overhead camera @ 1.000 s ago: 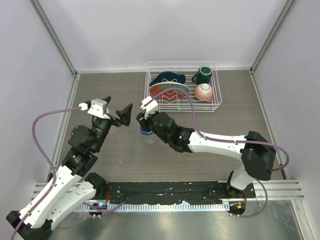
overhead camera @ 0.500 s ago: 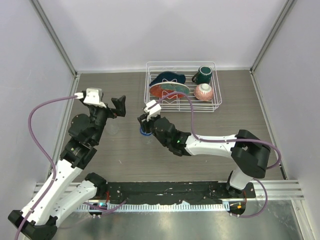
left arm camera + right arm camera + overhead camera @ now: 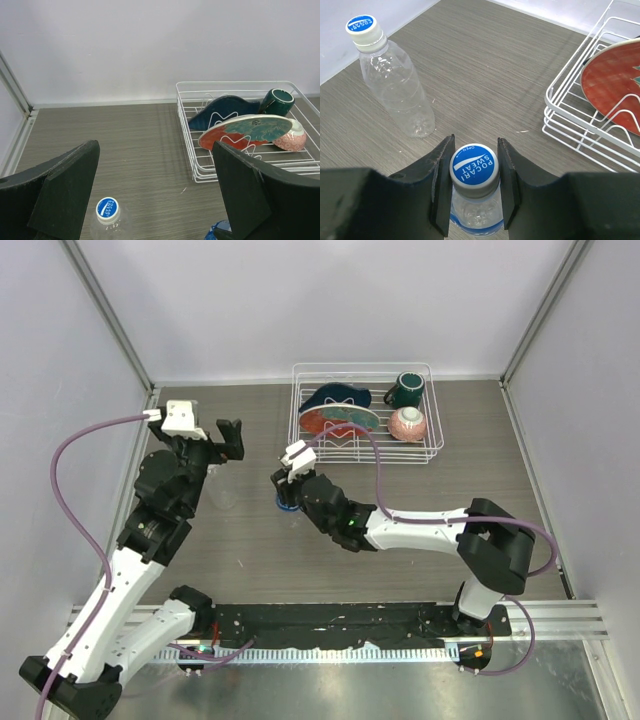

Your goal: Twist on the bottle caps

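Observation:
The labelled bottle (image 3: 475, 217) stands upright with a blue cap (image 3: 474, 163) on its neck. My right gripper (image 3: 474, 145) straddles that cap, and both pads touch its sides. In the top view the right gripper (image 3: 286, 487) is over this bottle (image 3: 287, 504) at mid table. The plain bottle (image 3: 400, 95) stands upright to its left with a blue-topped cap (image 3: 365, 27) on it. My left gripper (image 3: 155, 145) is wide open and empty. It hangs above and behind the plain bottle's cap (image 3: 107, 209). In the top view the left gripper (image 3: 228, 438) is at the back left.
A white wire dish rack (image 3: 432, 452) stands at the back right. It holds a blue plate, a red patterned plate (image 3: 335, 420), a dark green mug (image 3: 407, 390) and a pink bowl (image 3: 408, 423). Grey walls close off both sides and the back.
My left gripper has drawn back and to the left, away from the bottles, staying open. My right gripper has stayed over the labelled bottle.

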Robot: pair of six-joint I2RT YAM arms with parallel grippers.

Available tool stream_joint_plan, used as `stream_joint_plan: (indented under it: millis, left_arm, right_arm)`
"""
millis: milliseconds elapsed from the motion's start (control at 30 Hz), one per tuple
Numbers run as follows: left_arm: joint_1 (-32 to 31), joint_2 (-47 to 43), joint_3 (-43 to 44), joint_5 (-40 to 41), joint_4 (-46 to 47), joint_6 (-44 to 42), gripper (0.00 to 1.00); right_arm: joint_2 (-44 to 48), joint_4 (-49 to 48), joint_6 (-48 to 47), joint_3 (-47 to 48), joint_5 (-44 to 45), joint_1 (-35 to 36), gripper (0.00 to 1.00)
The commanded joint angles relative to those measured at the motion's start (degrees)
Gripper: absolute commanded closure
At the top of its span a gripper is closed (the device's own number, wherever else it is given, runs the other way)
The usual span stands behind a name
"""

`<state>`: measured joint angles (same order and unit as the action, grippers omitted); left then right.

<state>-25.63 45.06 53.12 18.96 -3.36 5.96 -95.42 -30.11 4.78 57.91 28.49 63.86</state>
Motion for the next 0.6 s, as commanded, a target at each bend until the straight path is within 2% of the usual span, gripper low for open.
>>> stream_joint_plan:
  millis: [0,167,200,567]
  left_arm:
    - [0.49,-0.23,2.86,1.69,0.81,-2.79,0.0]
    - [0.49,0.03,3.13,2.83,-0.07,-3.76,0.01]
    - [0.49,-0.23,3.04,2.75,-0.07,-3.93,0.0]
    - [0.84,0.38,3.21,2.92,-0.24,-4.46,0.0]
  right_arm:
    - [-1.53,6.54,-1.43,3.34,0.51,1.27,0.59]
    - [-1.53,9.36,-1.88,5.63,0.16,1.8,0.53]
    - [-1.53,9.8,-1.88,5.72,0.25,1.8,0.48]
    - [0.49,12.09,-2.05,7.83,0.34,1.89,0.29]
